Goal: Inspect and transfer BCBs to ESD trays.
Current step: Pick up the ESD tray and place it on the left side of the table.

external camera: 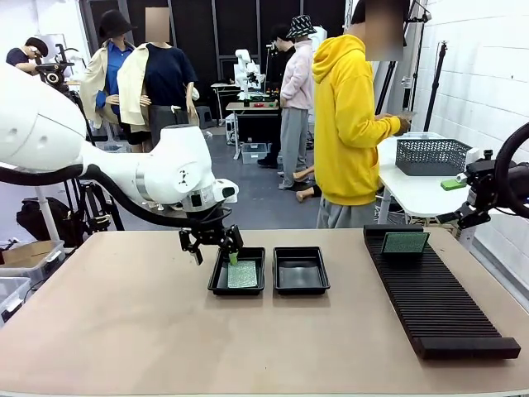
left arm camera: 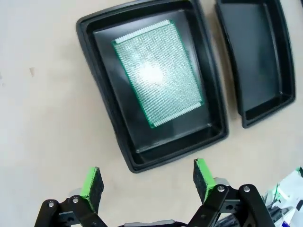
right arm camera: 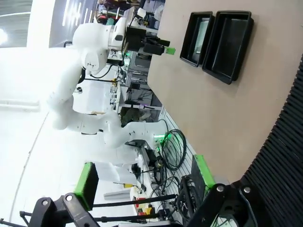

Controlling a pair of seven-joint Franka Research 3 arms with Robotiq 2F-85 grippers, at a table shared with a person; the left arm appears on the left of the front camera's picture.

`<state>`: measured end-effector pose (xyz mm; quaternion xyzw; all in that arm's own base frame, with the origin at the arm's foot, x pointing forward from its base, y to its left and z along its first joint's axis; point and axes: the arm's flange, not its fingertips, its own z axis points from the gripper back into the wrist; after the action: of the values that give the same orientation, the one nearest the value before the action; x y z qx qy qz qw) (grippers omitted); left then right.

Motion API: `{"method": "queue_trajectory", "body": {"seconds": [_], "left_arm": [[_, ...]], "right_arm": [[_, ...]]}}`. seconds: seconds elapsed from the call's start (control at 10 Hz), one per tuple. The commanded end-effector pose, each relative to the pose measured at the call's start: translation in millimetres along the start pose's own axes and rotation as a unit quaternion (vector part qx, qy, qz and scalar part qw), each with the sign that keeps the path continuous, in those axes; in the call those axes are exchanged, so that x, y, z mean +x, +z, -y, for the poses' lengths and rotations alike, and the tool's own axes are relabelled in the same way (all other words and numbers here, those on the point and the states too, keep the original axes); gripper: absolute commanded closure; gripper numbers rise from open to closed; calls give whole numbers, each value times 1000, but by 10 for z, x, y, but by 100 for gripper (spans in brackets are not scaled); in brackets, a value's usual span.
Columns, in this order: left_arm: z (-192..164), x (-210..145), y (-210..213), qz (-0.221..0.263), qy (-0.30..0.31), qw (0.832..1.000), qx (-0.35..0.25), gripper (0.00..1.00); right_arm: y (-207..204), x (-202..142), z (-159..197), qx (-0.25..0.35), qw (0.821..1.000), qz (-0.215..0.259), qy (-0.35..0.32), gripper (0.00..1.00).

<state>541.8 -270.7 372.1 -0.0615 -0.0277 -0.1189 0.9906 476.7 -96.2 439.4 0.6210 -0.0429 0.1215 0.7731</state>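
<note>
Front view shows you the left gripper (external camera: 212, 246) hovering at the edge of the left tray (external camera: 221, 285), where a green board (external camera: 242, 275) lies flat. A second board (external camera: 405, 242) stands propped in the rack (external camera: 438, 306). Left wrist view gives you the flat board's fine dotted grid with a glare spot, and the fingers spread wide. Right wrist view shows the right gripper (right arm camera: 144, 177) spread wide too.

Bright, flat light from overhead fills the room. Just ahead of the left gripper (left arm camera: 147, 182), 1 white glare spot burns on the green circuit board (left arm camera: 165, 94) in its glossy black tray (left arm camera: 116, 101). Beyond the right gripper (right arm camera: 144, 177), the background washes out white and straight lines bow.
</note>
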Motion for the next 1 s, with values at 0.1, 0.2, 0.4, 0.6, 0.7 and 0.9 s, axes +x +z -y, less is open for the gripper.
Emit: {"method": "queue_trajectory", "body": {"seconds": [0.1,0.2,0.4,0.6,0.7,0.9], "left_arm": [[-23,122,-215,16,4,1000,4,0],[-44,141,-286,19,4,1000,1,0],[-113,198,-383,30,14,999,4,0],[-203,268,-442,34,39,999,-4,0],[-221,291,-463,31,47,998,-14,0],[-239,295,-464,33,56,998,-18,9]], "right_arm": [[-61,-36,-21,-16,1000,2,-4,0],[-61,-36,-21,-16,1000,2,-4,0],[-61,-36,-21,-16,1000,2,-4,0],[-61,-36,-21,-16,1000,2,-4,0],[-61,-36,-21,-16,1000,2,-4,0],[-61,-36,-21,-16,1000,2,-4,0]]}}
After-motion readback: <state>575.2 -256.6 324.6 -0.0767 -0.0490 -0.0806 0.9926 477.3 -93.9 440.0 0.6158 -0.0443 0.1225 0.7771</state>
